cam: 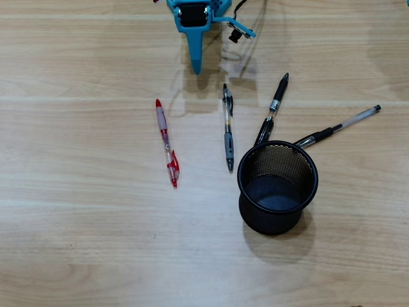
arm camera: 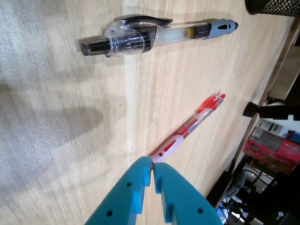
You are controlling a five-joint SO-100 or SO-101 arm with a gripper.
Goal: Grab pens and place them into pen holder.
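Near the top edge of the overhead view my teal gripper is shut, with nothing between its fingers. It hangs over bare wood, apart from every pen. The red and clear pen lies below and to its left. A grey and clear pen lies below and to its right. The all-black pen and the clear stick pen lie with their ends behind the black mesh pen holder, which stands upright and empty. In the wrist view the gripper sits in front of the red pen's end, the grey pen lies beyond it, and the holder shows at the top right.
The wooden table's edge runs down the right of the wrist view, with a red box and dark clutter beyond it. A small black camera on a cable hangs beside the arm.
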